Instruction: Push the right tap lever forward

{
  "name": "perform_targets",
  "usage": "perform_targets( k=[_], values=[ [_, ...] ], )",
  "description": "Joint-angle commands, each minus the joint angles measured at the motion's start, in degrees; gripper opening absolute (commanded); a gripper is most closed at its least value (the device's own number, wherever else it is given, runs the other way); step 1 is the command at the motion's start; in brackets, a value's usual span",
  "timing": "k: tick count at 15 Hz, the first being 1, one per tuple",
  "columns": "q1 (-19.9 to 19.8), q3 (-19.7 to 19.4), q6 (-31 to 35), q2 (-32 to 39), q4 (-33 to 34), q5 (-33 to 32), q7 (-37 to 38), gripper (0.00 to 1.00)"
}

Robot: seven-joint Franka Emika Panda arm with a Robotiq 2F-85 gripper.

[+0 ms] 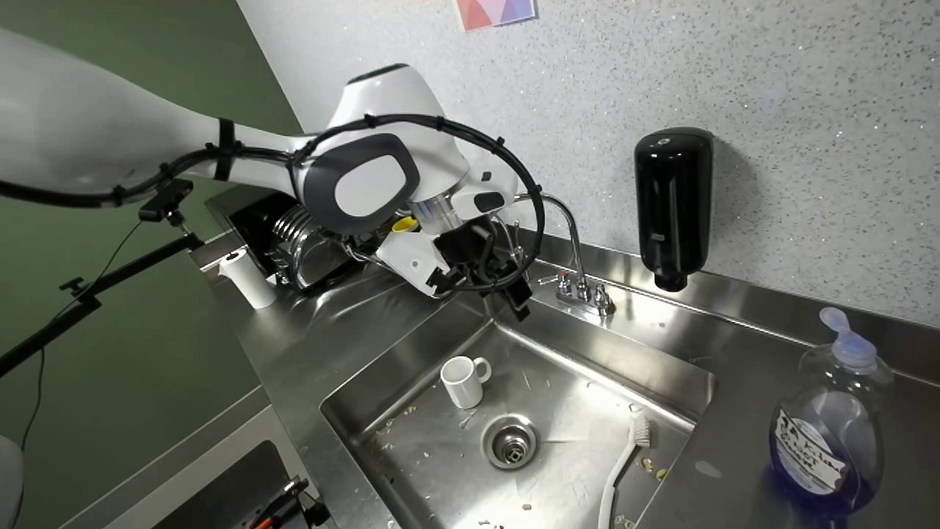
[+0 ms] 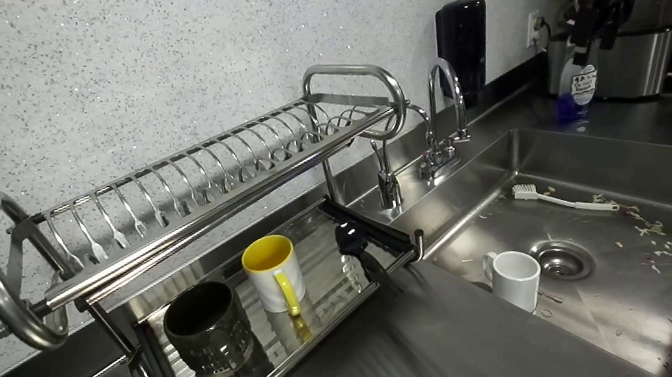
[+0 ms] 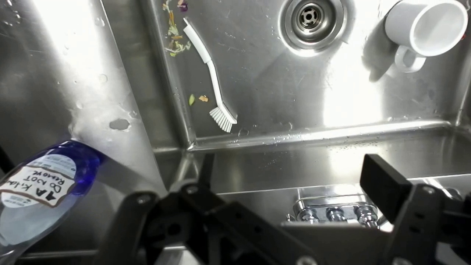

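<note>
The right tap lever (image 1: 604, 299) is a short chrome handle on the soap-bottle side of the tap base. It also shows in an exterior view (image 2: 461, 138), pointing sideways. In the wrist view only its knob (image 3: 308, 215) and a small tip show; my gripper's body hides the rest. The twin left lever (image 1: 548, 279) points away to the other side. The curved spout (image 1: 575, 231) rises between them. My gripper (image 3: 290, 162) is open and empty, its fingers wide apart. It hangs above the sink, apart from the tap. It shows in both exterior views (image 1: 508, 291) (image 2: 595, 45).
The sink (image 1: 598, 345) holds a white mug (image 1: 463, 382), a white brush (image 1: 620, 463) and food scraps. A soap bottle (image 1: 830, 433) stands right of it. A black dispenser (image 1: 673, 202) hangs on the wall. A dish rack (image 2: 216, 179) with mugs and a second small faucet (image 2: 388, 186) stand beside the tap.
</note>
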Motion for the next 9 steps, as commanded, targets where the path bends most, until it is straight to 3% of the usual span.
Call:
perform_targets(
  k=[1,3,9],
  values=[
    [-0.3,0.3,-0.1,-0.2,0.1,-0.1,0.0,1.00],
    [-0.3,-0.1,2.9,0.2,0.2,-1.3,1.7,1.00],
    [-3.4,3.4,7.8,12.5,9.1,6.8,-18.7,1.00]
  ],
)
